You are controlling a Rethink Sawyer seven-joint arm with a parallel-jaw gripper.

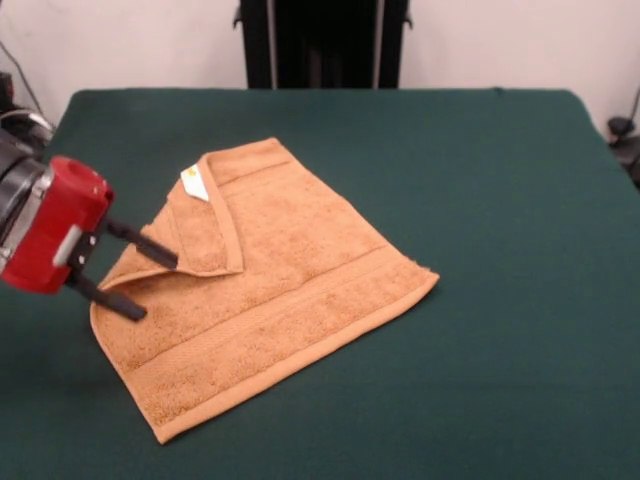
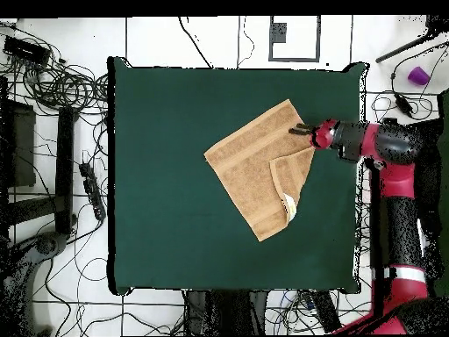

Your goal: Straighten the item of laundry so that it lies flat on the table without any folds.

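The gripper [image 1: 138, 272] is sitting at the left edge of the front view, its red body angling in from the frame's left side and its two black fingers [image 1: 143, 244] pointing right and slightly downward — spread apart, with a clear gap between them. In the overhead view the arm [image 2: 392, 189] is rising along the right side, then bending left — the gripper [image 2: 303, 132] is at right of centre.

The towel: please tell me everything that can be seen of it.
The towel is orange-tan terry with woven border bands and a small white label. It lies on the green table, mostly flat, but one corner is folded over onto it as a triangular flap. The end effector, fingers apart, is at that folded edge; whether it touches the cloth is unclear.
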